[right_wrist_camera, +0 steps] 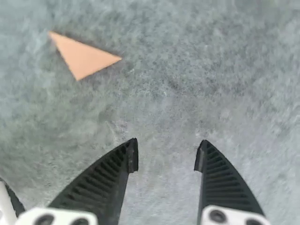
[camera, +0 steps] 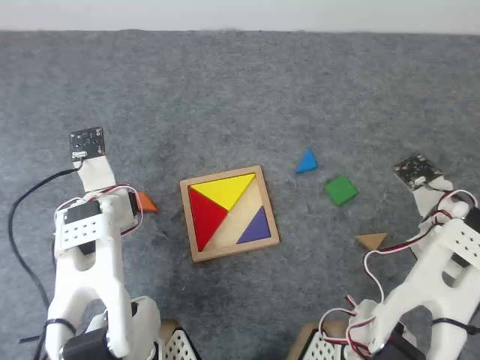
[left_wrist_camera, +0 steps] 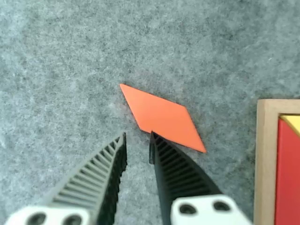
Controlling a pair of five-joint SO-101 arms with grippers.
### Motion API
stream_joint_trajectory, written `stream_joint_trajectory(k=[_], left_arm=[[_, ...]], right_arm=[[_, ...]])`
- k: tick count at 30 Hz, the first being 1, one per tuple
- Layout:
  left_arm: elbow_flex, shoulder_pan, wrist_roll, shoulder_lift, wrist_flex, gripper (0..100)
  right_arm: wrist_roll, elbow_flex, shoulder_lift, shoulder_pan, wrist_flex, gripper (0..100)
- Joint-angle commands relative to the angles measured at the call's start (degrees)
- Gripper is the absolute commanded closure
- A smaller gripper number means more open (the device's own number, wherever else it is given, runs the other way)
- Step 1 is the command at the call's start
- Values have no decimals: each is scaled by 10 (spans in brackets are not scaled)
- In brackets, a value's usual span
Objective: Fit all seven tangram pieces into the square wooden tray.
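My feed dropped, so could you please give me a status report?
Left end effector open at orange parallelogram piece. Right end effector open, empty. Square wooden tray partly filled. Nothing blocking.

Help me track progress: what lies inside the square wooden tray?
A yellow triangle, a red triangle and a smaller purple triangle lie in the square wooden tray; the rest is bare wood. Only the floor beneath them is hidden.
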State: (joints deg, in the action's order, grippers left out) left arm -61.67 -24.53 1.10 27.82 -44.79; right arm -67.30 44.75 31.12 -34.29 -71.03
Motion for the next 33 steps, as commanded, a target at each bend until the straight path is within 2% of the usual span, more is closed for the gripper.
stream_joint_trajectory(k=[1, 4, 7, 9, 13, 16, 19, 20, 22, 24, 26, 30, 33], left_arm=[[0, 4, -5, 22, 3, 920], [0, 4, -5, 22, 3, 920], [0, 4, -5, 22, 2, 922], [0, 4, -4, 22, 1, 923], [0, 4, -4, 21, 1, 923], [0, 4, -2, 20, 1, 923], [0, 4, -1, 20, 1, 924], [0, 4, -1, 19, 2, 924], [0, 5, -1, 19, 2, 924], [0, 5, -1, 19, 2, 924], [0, 5, -1, 19, 2, 924], [0, 5, -2, 19, 2, 924], [0, 5, -3, 19, 2, 924]], right_arm=[[-42, -2, 7, 48, -28, 798], [-78, 10, 7, 85, -29, 799], [-78, 29, 5, 127, -7, 799], [-35, 39, 4, 160, 5, 799], [111, 39, -17, 231, 38, 797], [138, 33, -55, 247, 47, 797], [132, 21, -109, 218, 73, 798], [105, 19, -125, 202, 96, 798], [4, 19, -150, 169, 121, 798], [-115, 19, -158, 145, 121, 798], [-203, 20, -157, 128, 100, 798], [-316, 19, -158, 119, 48, 799], [-349, 22, -161, 122, 48, 799]])
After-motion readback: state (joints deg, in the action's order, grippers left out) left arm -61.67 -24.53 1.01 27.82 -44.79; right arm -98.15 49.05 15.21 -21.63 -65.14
